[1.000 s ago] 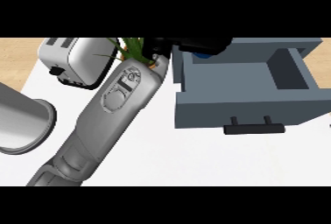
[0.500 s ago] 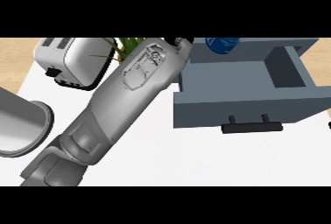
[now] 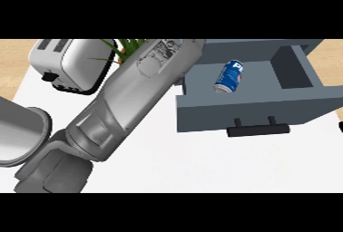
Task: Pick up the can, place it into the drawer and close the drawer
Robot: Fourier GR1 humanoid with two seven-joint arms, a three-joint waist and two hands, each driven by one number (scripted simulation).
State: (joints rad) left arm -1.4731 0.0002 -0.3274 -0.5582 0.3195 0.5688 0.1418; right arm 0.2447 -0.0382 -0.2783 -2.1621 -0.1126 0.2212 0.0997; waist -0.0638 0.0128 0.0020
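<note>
Nearest to you, a big grey forearm [image 3: 127, 104] comes in at the lower left of the frame and slants up across the white counter [image 3: 201, 167] to the top middle. Its hand is past the top edge, so you cannot tell if it is open or shut, or if it holds anything.

Right of the arm is the black handle [image 3: 258, 128], on the near wall of the grey drawer [image 3: 254, 106]. The drawer is open. The can [image 3: 229, 76] lies on its side inside, just right of the arm's far end and not touching it. Its long way runs up and down the frame, tipped a bit right.

I think only closing is left. For that, the hand must come back down the frame to the near wall and push it up-frame.

Farther off, at the upper left, are a toaster [image 3: 70, 63] and a green plant [image 3: 127, 47].
</note>
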